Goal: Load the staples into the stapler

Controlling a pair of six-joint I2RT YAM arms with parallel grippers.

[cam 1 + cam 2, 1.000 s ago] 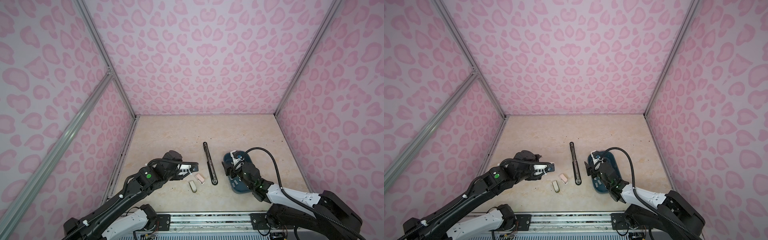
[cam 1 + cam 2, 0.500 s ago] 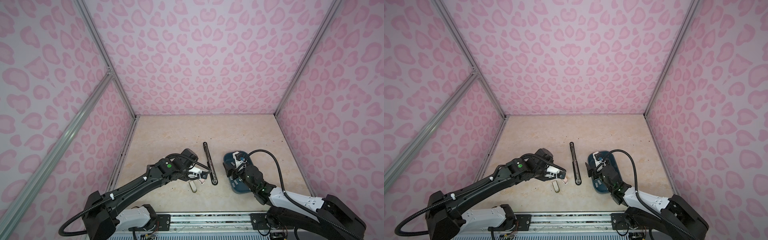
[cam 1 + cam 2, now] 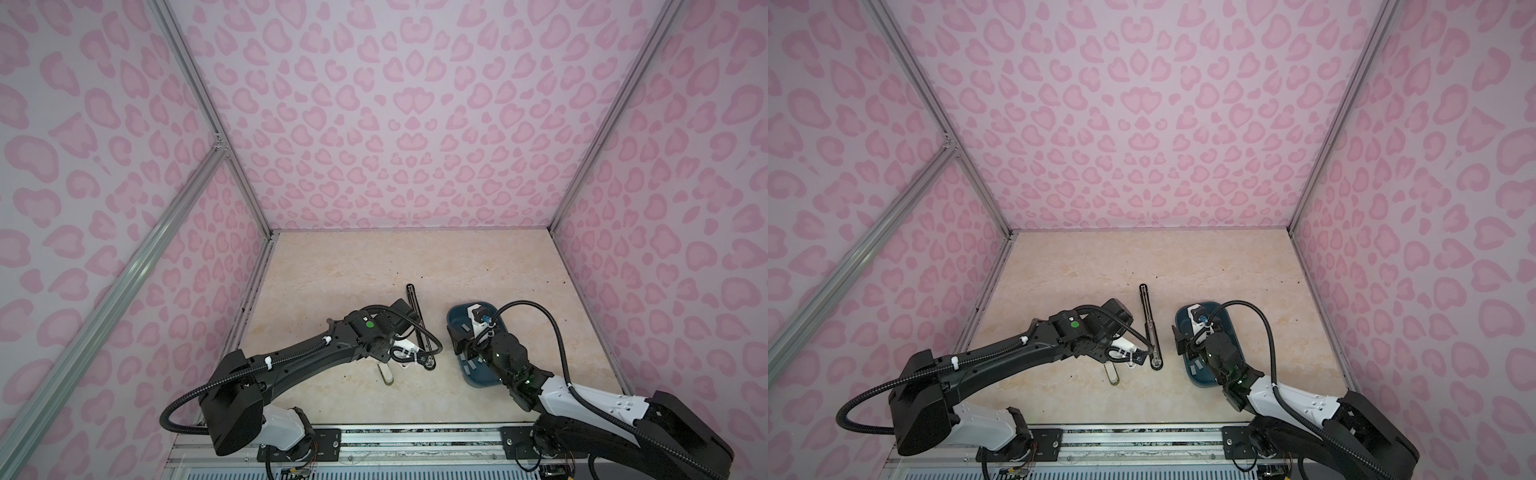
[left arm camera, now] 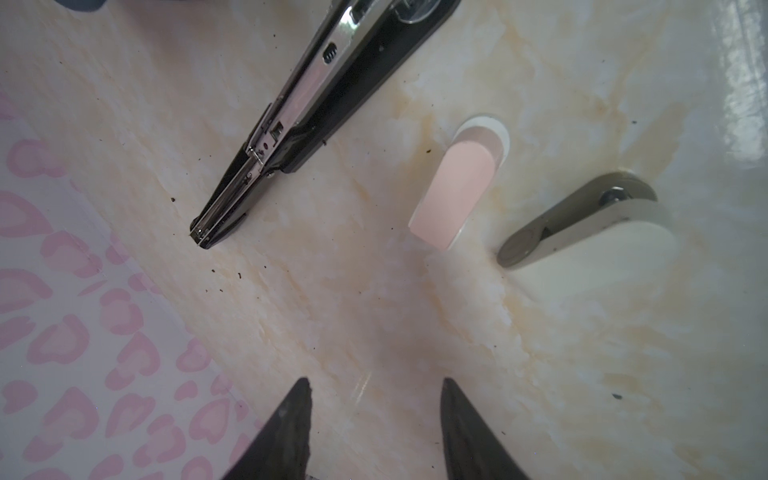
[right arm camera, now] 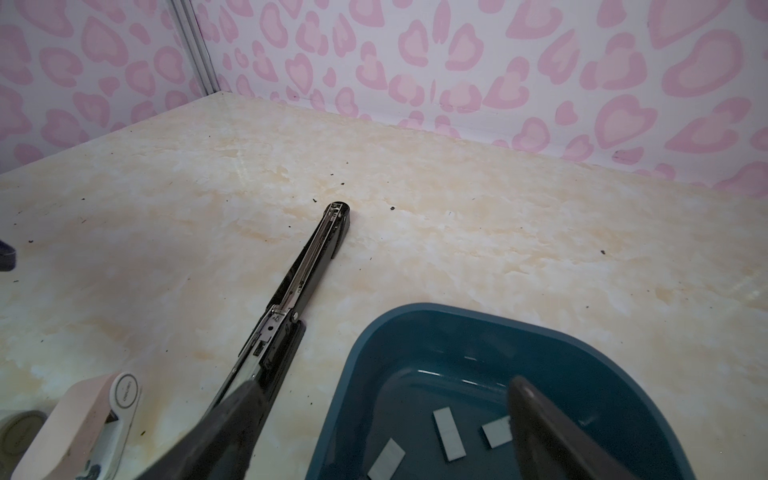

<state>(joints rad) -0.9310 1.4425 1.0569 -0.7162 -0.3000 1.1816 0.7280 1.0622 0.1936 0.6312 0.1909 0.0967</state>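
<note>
The black stapler (image 3: 417, 318) (image 3: 1148, 320) lies folded out flat on the tabletop, its metal channel up (image 4: 291, 124) (image 5: 307, 270). Several grey strips of staples (image 5: 449, 432) lie in a blue tray (image 5: 415, 320) (image 3: 455, 322). My right gripper (image 5: 380, 386) (image 3: 467, 347) hangs open and wide over the tray's near-left part, with nothing between its fingers. My left gripper (image 4: 376, 390) (image 3: 405, 357) hovers open and empty above the tabletop, close to the stapler's near end. Its fingers are hidden under the arm in both top views.
A small pink stapler (image 4: 453, 191) (image 5: 83, 424) and a small olive and white one (image 4: 582, 224) (image 3: 386, 374) lie left of the black stapler's near end, just beyond my left fingertips. The left wall's foot (image 4: 62, 291) is well away. Pink patterned walls enclose the table.
My left arm has swung right, over the small staplers toward the black stapler's near end, and its jaws have narrowed. My right jaws have widened slightly over the tray.
</note>
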